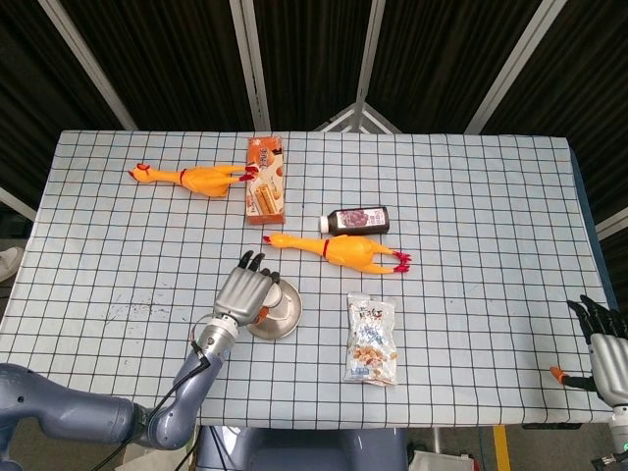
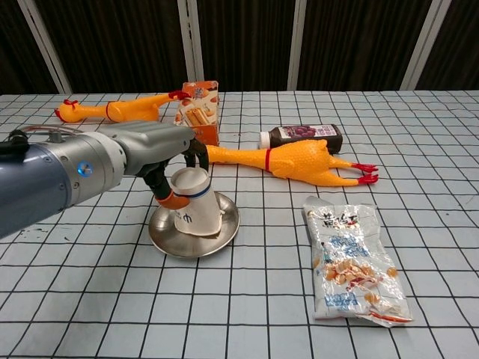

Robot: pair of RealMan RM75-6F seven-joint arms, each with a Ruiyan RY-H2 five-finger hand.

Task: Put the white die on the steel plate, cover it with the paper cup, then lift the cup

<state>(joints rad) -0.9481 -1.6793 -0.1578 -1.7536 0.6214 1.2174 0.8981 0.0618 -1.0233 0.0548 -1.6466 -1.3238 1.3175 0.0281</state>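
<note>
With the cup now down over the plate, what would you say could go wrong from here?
1. The paper cup is held by the left hand upside down on the steel plate; squeezing thin paper during the lift might crumple it.
2. The white die is hidden under the cup; a tilted or dragging lift could knock it off the shallow plate.
3. The rubber chicken lies just behind the plate, so a backward swing might bump it.

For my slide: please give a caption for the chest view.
Left hand holds inverted paper cup on the steel plate.
</note>
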